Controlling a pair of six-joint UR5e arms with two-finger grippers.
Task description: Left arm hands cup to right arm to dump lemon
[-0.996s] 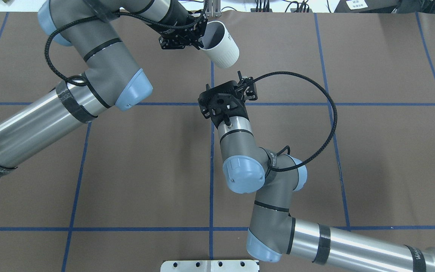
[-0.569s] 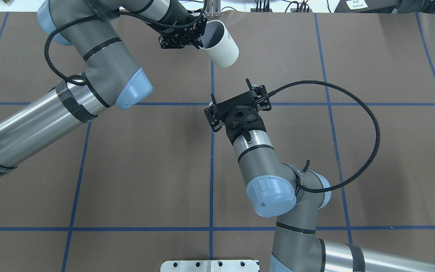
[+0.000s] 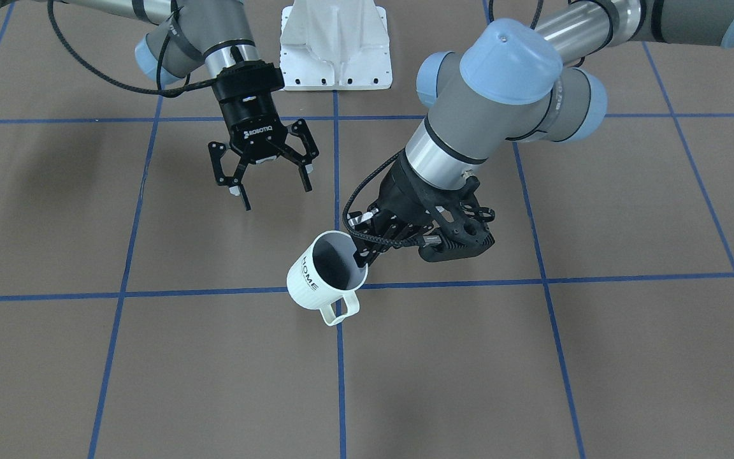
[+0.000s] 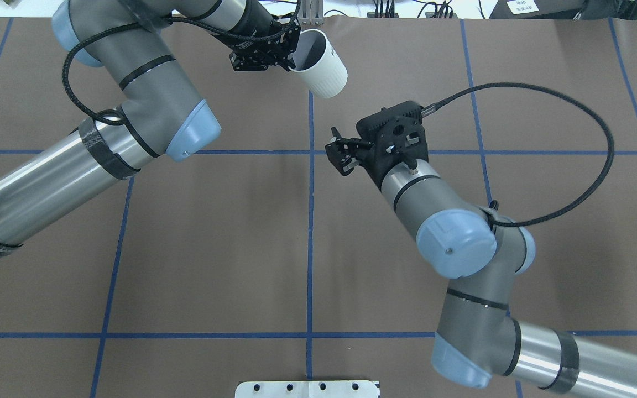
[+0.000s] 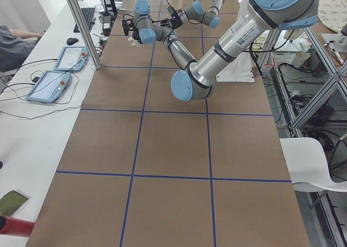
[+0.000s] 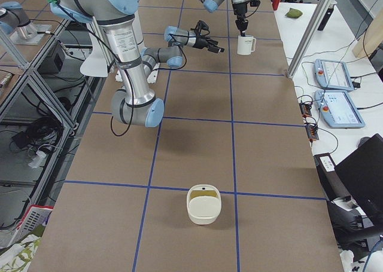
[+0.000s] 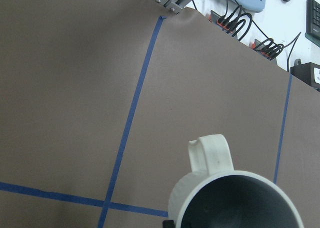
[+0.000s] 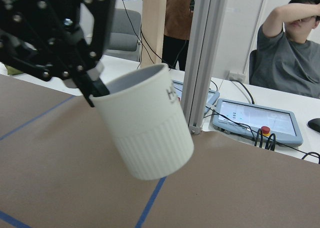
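As the cup (image 4: 327, 74) stays aloft, the right arm (image 4: 434, 199) swung rightward.

Brown table (image 4: 213, 249), blue tape grid (image 4: 309, 249), white bowl (image 6: 204, 205)

Cup (image 3: 306, 287) in left hand (image 3: 362, 254), right hand (image 3: 273, 191) nearby, apart

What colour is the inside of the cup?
The cup is dark grey inside and white outside. The exterior front-facing view shows it best.
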